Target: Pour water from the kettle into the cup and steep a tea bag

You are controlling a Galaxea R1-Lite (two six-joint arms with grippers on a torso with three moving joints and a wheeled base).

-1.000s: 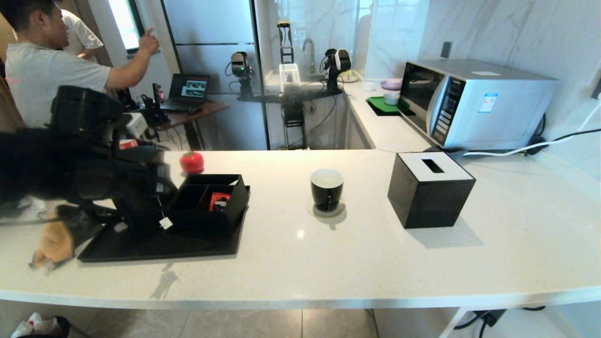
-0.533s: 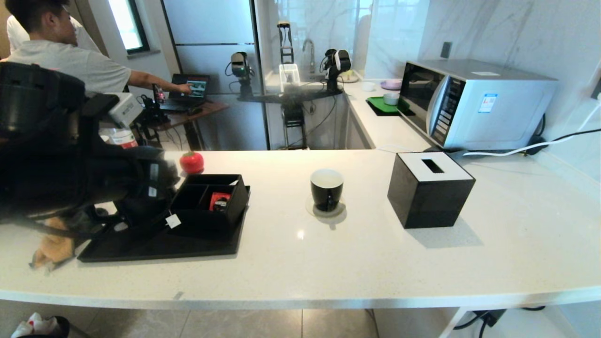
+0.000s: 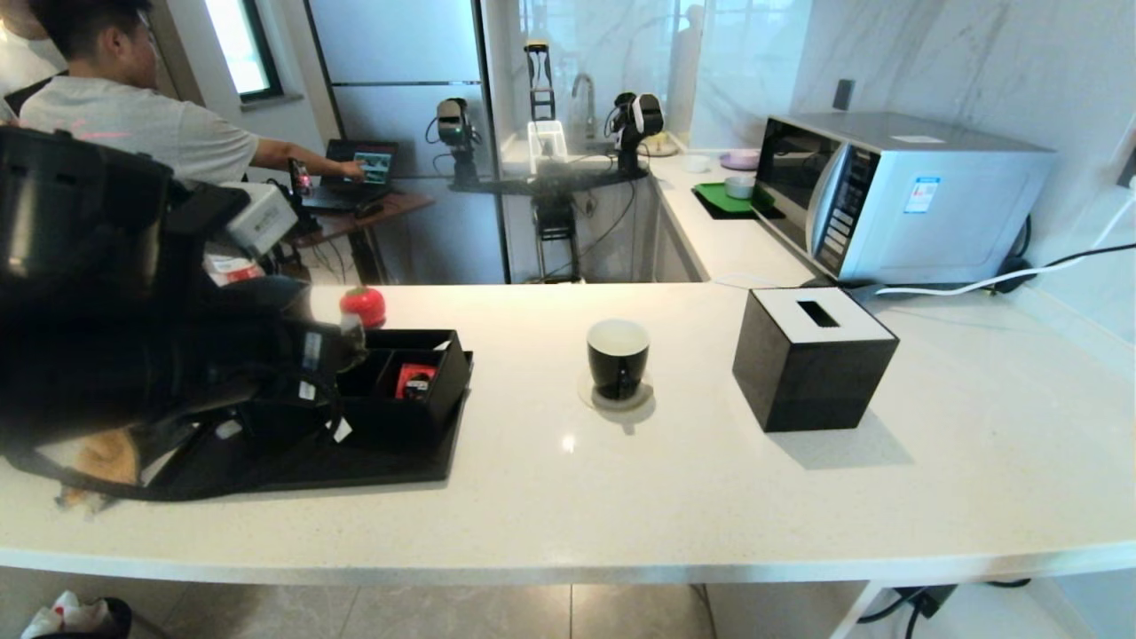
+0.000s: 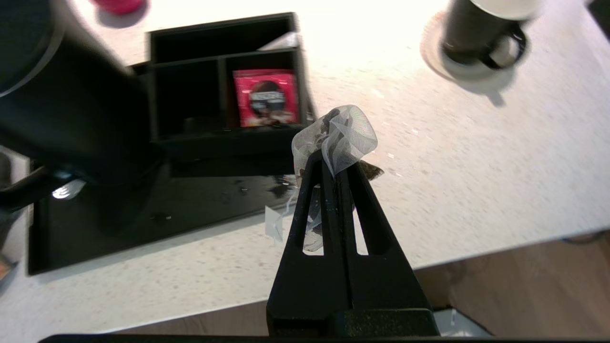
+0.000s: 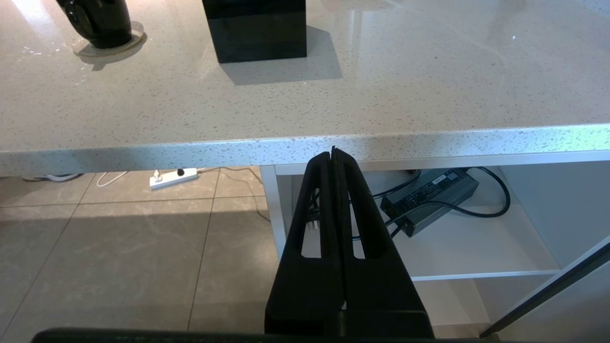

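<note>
My left gripper [image 4: 333,159] is shut on the tea bag [image 4: 340,133], a crumpled greyish-white mesh pouch held above the counter by the tray's front corner. Its string and white tag [image 4: 273,224] hang below; the tag [image 3: 342,432] also shows in the head view. The matte black kettle [image 4: 66,105] stands on the black tray [image 4: 143,214], beside the gripper; in the head view my left arm hides it. The black cup [image 3: 618,357] with a white inside stands on a round coaster, well right of the left gripper [image 3: 353,339]. My right gripper [image 5: 333,155] is shut and empty, below the counter's front edge.
A black compartment box [image 3: 408,373] on the tray holds a red packet [image 4: 267,97]. A red tomato-shaped object [image 3: 363,306] sits behind it. A black tissue box [image 3: 812,355] stands right of the cup and a microwave [image 3: 896,195] at the back right. An orange cloth [image 3: 102,461] lies at the left edge.
My left arm has risen and swung right toward the compartment box, carrying the tea bag. The hanging tag has moved right with it. The cup has not moved.
</note>
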